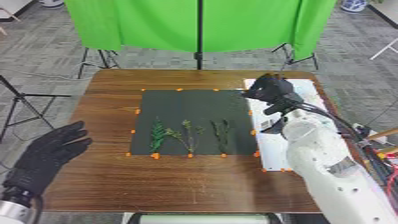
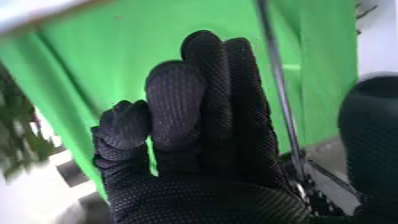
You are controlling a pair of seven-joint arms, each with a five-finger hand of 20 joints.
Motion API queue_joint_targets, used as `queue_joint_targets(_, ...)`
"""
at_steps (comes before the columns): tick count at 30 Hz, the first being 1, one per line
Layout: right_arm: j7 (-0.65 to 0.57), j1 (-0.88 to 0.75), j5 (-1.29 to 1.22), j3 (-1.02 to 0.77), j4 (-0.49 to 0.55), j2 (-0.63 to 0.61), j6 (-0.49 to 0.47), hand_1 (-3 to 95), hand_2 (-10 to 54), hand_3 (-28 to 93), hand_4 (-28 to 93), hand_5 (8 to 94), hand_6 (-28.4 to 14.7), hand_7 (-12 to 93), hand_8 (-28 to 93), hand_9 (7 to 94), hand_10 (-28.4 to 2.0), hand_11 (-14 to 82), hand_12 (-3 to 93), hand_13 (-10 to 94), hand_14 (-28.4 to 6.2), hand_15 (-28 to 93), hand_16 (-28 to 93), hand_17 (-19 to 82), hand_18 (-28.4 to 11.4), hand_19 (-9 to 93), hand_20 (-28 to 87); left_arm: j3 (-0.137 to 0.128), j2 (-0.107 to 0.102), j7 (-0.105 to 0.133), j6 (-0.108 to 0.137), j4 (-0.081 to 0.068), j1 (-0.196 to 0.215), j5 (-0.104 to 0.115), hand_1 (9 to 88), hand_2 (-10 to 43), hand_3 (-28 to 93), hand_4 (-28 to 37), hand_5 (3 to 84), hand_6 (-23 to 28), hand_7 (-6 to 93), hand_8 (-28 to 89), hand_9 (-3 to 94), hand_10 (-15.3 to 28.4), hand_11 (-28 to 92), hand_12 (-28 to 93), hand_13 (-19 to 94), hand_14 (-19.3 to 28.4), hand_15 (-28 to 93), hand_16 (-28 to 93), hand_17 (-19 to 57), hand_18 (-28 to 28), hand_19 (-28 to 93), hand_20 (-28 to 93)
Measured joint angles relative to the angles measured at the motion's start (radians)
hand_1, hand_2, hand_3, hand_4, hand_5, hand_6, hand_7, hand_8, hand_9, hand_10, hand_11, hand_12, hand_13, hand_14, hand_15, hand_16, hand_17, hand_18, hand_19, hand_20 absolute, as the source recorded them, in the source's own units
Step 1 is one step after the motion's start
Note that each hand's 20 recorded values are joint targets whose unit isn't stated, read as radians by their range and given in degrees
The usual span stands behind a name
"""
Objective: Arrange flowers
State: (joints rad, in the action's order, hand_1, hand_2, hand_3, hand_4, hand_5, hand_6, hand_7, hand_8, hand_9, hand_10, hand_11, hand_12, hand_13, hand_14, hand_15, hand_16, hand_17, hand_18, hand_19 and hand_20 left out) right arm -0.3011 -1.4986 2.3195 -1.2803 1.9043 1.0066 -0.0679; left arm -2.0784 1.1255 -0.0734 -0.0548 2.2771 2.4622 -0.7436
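Note:
My right hand point(image 1: 271, 91) is above the far end of a white panel, by the dark mat's far right corner. In the right wrist view this hand point(image 2: 209, 125) has partly curled fingers, with the thumb apart from them; I see no stem held. My left hand point(image 1: 44, 155) is at the table's left side, open with relaxed fingers. On the dark mat point(image 1: 182, 107) lie a green fern-like leaf point(image 1: 157, 136), a thin branching sprig point(image 1: 188, 137) in the middle and narrow dark stems point(image 1: 221, 136) to its right.
The white panel point(image 1: 274, 156) runs along the mat's right side, partly under my right arm. Orange markers edge the mat on the brown table point(image 1: 107, 112). A green cloth point(image 1: 155, 25) hangs on a stand beyond the far edge. Blurred foliage point(image 2: 19, 112) shows in the right wrist view.

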Motion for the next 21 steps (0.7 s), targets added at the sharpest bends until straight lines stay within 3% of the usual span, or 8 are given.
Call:
queue_joint_targets(5,0.012,0.0,0.166,-0.041,-0.013,-0.086,-0.098,19.6,-9.5,84,-28,42.6,-4.8,23,-18,43.2,-11.7,36.6,22.5,48,-9.0,71,19,25,-19.8,83,46,-0.022,-0.009,0.007,0.001,0.002,-0.001,0.0,28.7,4.5,70,-24.1,40.4,4.5,20.0,-11,35.2,11.9,27,16,28,15.6,41,-4,-6.2,22.3,52,1)
queue_joint_targets(9,0.021,-0.012,0.179,-0.065,-0.027,-0.107,-0.166,19.9,-9.5,84,-28,41.3,-4.4,23,-18,41.8,-11.0,36.6,22.6,46,-8.4,71,18,23,-19.5,81,46,-0.03,-0.016,0.012,0.001,0.002,-0.006,0.001,28.7,4.4,70,-24.2,40.5,4.5,20.1,-11,35.1,11.9,27,16,28,15.7,41,-4,-6.2,22.3,52,1)
queue_joint_targets(21,0.0,-0.062,0.256,-0.01,-0.057,-0.167,-0.073,20.8,-9.5,86,-28,35.9,-4.6,26,-19,38.5,-11.8,38.5,22.5,46,-7.7,71,18,23,-18.6,80,45,-0.055,-0.041,0.024,0.003,0.002,-0.02,0.002,28.8,4.4,70,-24.2,40.4,4.5,20.4,-11,35.2,12.0,27,15,28,15.6,41,-4,-6.1,22.3,52,1)
